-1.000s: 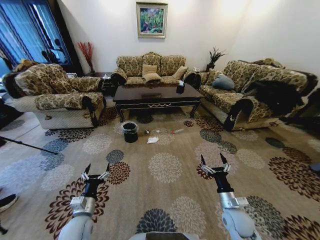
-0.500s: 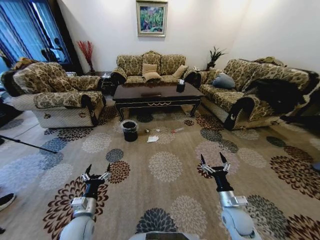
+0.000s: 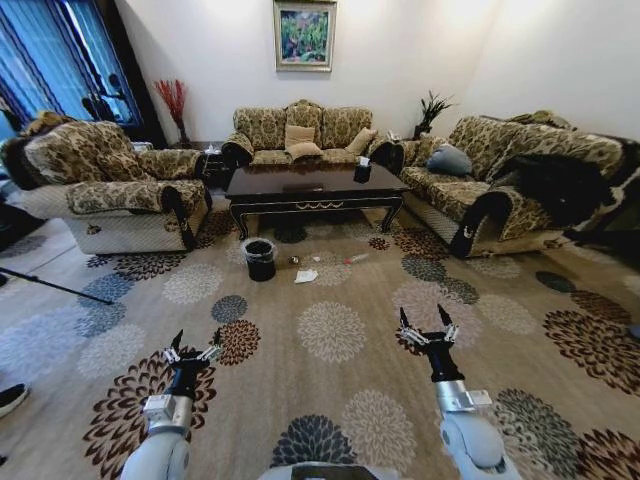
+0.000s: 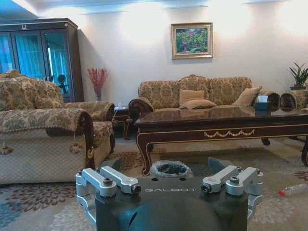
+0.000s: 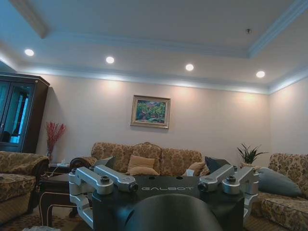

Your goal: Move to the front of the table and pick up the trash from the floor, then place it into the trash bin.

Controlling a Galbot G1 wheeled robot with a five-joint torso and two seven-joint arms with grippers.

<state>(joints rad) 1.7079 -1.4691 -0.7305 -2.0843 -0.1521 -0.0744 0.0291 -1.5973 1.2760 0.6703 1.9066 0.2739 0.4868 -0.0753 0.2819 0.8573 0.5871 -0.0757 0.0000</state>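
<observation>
- Left gripper [image 3: 192, 343], lower left of the head view: fingers spread in a V, empty, pointing up-frame toward the sofas, held above the floor [image 3: 330, 390] on a forearm rising from the bottom edge.
- Right gripper [image 3: 428, 324], lower right of the same view: likewise spread wide, empty, touching nothing, a little higher in the frame than the left.
- Well apart from both, just above frame centre: the trash bin [image 3: 260, 258], black with a whitish liner over its rim, standing on the carpet near the table's left front leg.
- Right of the bin, on the carpet: a crumpled white napkin [image 3: 306, 275], a small shiny ball [image 3: 294, 261], a clear plastic bottle with a red cap.
- Behind these, upper centre: the table [image 3: 315, 186], dark and glossy, gold scroll on its front rail.
- In the left wrist view: bin [image 4: 170, 169] at centre just above the gripper body, table [image 4: 221, 126] to the right.
</observation>
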